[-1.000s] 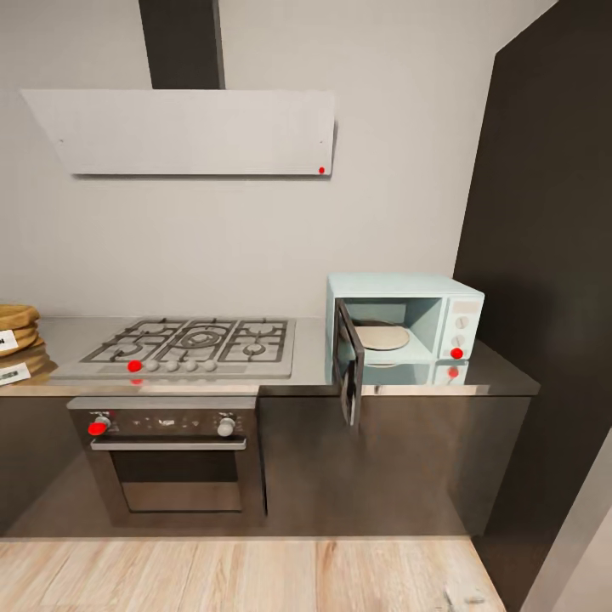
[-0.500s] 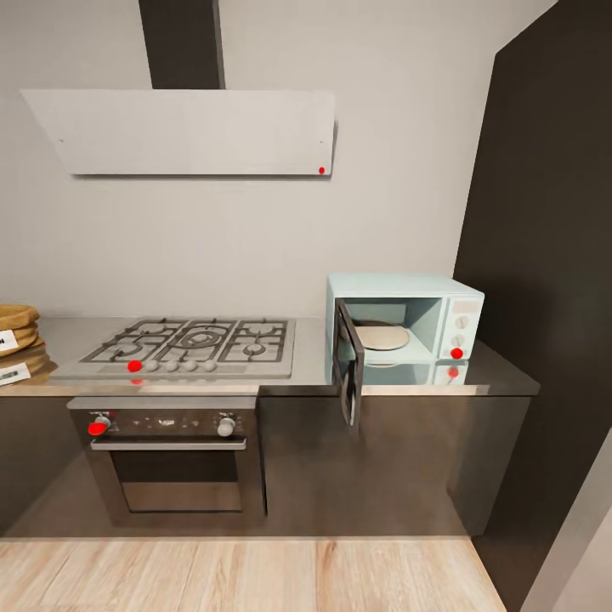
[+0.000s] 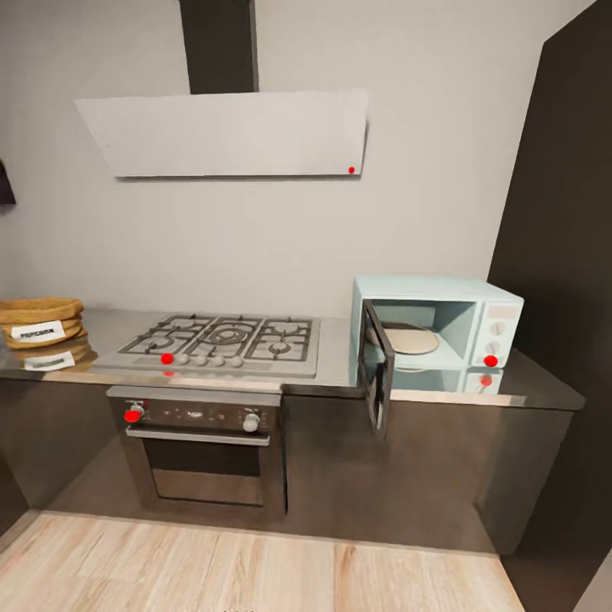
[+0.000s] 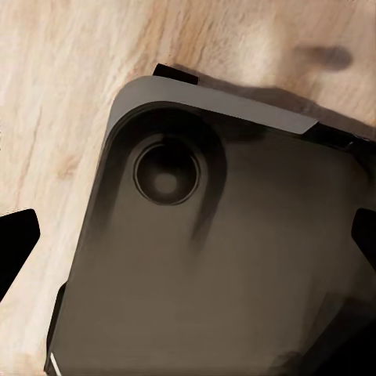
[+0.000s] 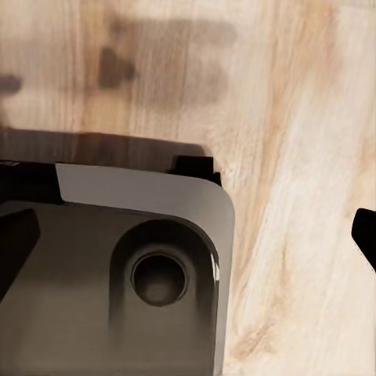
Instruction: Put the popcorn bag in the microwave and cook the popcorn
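Observation:
The popcorn bag (image 3: 38, 321), a squat tan sack with a white label, stands at the far left of the grey countertop (image 3: 338, 367). At the counter's right end sits the mint-blue microwave (image 3: 450, 319), its dark door (image 3: 378, 374) swung open toward me and a pale turntable plate (image 3: 412, 340) inside. The popcorn itself is hidden. My left gripper (image 4: 188, 243) hangs open over the robot's dark base (image 4: 219, 266) and the wood floor, fingertips (image 4: 16, 247) wide apart. My right gripper (image 5: 188, 239) is likewise open, with nothing held.
A grey gas hob (image 3: 221, 340) lies between bag and microwave, with a dark built-in oven (image 3: 204, 450) below it and a range hood (image 3: 229, 132) above. A tall dark cabinet (image 3: 565, 255) flanks the microwave. Light wood floor (image 3: 255, 569) lies before the cabinets.
The head camera has shifted, so the whole scene sits farther right and the popcorn bag shows more fully at the left. Nothing on the counter has moved.

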Motion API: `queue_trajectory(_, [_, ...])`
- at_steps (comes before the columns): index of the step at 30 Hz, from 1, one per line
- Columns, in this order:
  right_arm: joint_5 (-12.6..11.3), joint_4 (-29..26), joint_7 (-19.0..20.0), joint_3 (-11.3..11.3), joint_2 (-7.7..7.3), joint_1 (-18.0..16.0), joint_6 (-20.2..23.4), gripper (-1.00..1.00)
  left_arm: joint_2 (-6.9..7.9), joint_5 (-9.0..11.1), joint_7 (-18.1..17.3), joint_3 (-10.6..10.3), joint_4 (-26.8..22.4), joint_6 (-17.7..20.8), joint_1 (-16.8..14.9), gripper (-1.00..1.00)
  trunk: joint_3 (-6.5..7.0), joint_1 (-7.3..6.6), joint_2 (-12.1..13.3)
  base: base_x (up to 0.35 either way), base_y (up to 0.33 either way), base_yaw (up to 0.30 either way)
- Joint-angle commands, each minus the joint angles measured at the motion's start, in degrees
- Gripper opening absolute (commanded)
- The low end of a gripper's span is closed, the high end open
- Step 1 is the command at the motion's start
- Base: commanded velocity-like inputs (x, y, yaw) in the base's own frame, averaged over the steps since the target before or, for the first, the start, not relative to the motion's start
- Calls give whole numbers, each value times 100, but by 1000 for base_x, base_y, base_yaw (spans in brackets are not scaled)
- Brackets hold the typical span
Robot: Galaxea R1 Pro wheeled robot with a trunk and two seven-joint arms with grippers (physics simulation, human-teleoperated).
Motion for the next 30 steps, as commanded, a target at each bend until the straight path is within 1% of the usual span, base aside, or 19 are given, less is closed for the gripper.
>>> queue_trajectory(1, [48, 19, -9, -49, -4, -7, -38, 100, -1, 22, 2, 3, -2, -12, -1, 100, -6, 0, -3, 0, 0, 285])
queue_trajectory(11, [42, 22, -36, -49, -4, -8, -47, 100, -1, 23, -3, 3, -2, -12, -1, 100, 10, 0, -3, 0, 0, 285])
queue_trajectory(12, [6, 22, -36, -49, -4, -7, -49, 100, -1, 23, -3, 3, -2, -12, -1, 100, 13, 0, -3, 0, 0, 286])
queue_trajectory(13, [-89, 22, -36, -49, -6, -6, -52, 100, -1, 23, -3, 3, -2, -12, -1, 100, 15, 0, -3, 0, 0, 286])
queue_trajectory(14, [-235, 22, -36, -49, -14, -8, -50, 100, -1, 23, -3, 3, -2, -12, -1, 100, 18, 0, -3, 0, 0, 286])
queue_trajectory(15, [-278, 18, -36, -49, -13, -8, -50, 100, -1, 23, -3, 3, -2, -12, -1, 100, 21, 0, -3, 0, 0, 286])
queue_trajectory(30, [-294, 15, -53, -49, -6, 25, -71, 100, -1, 24, -3, 3, -2, -12, -1, 100, 63, 0, -3, 0, 0, 286])
